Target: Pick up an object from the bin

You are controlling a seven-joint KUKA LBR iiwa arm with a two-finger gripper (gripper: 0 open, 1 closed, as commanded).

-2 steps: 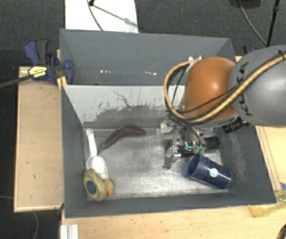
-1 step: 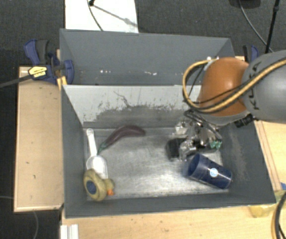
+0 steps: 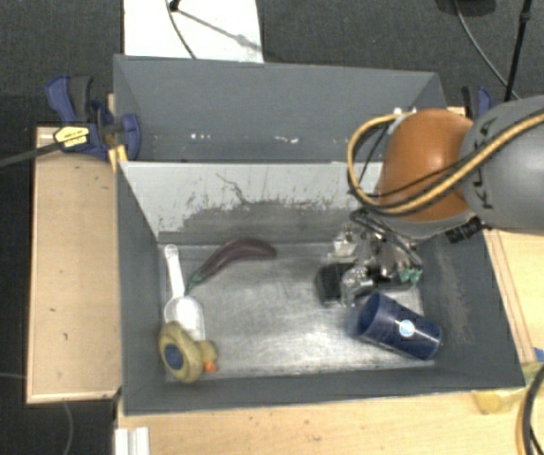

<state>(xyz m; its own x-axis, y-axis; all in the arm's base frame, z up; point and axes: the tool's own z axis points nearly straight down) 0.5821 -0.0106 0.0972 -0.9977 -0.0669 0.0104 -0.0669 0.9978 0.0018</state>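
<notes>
gripper [image 3: 355, 275] down low over bin [image 3: 253, 112] floor, right of centre. open or closed: cannot tell. dark blue cylinder [image 3: 395, 327] on its side just beside gripper, toward front right corner. dark curved pod-shaped thing [image 3: 236, 253] left of gripper, near back wall. white stick [image 3: 173, 271] along left wall. olive roll [image 3: 185, 354] in front left corner.

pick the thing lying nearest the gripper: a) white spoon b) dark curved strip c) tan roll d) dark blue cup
d, the dark blue cup lies on its side just below the gripper at the right of the bin; the others lie further left.
</notes>
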